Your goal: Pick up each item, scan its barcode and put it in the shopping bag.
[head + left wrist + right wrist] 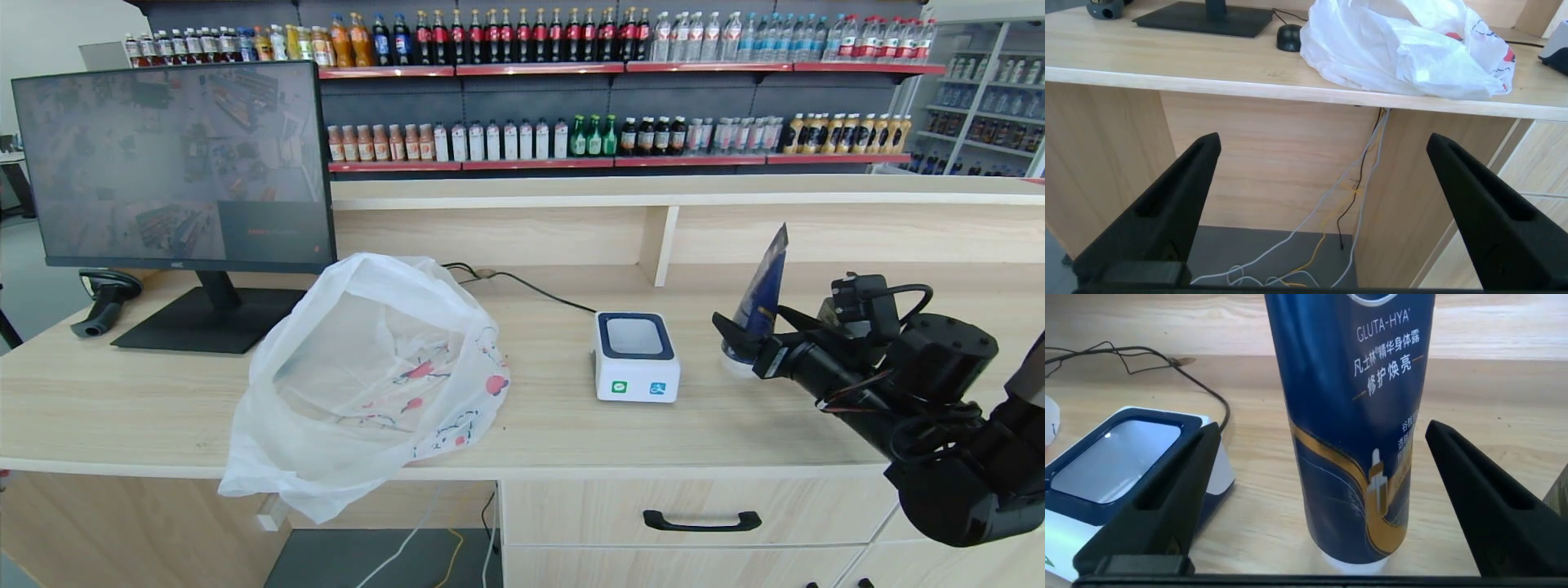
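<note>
The right gripper [755,327] is held low over the counter [531,425] at its right end, its arm coming in from the right and the wrist roughly level. Its two black fingers are spread apart, one on each side of the tube [763,286]. In the right wrist view the gripper [1323,433] has a gap between each finger and the tube [1351,416], so nothing is clamped.

The left gripper [1323,143] is in front of the counter, a little above the level of its top, facing the wooden front panel and the loose cables [1347,204] hanging there. Its fingers are also wide apart and hold nothing.

The tube is dark blue with a gold swirl and pale print. It stands upright on its white cap, flat crimped end up, just right of the scanner [635,355]. The scanner is a small white box with a dark blue frame around its pale top window [1118,457]. It sits near the middle of the counter, apart from the tube.

The shopping bag [367,367] lies left of the scanner, of thin white plastic with red and dark print. Its mouth gapes upward and its lower edge droops over the counter's front edge [1404,45]. Inside, only its own creased plastic shows.

Farther back on the left stand a monitor [175,163] and a black handheld scanner [102,298], and a dark cable [531,286] crosses the counter. Behind the counter run shelves of bottles [620,82].
</note>
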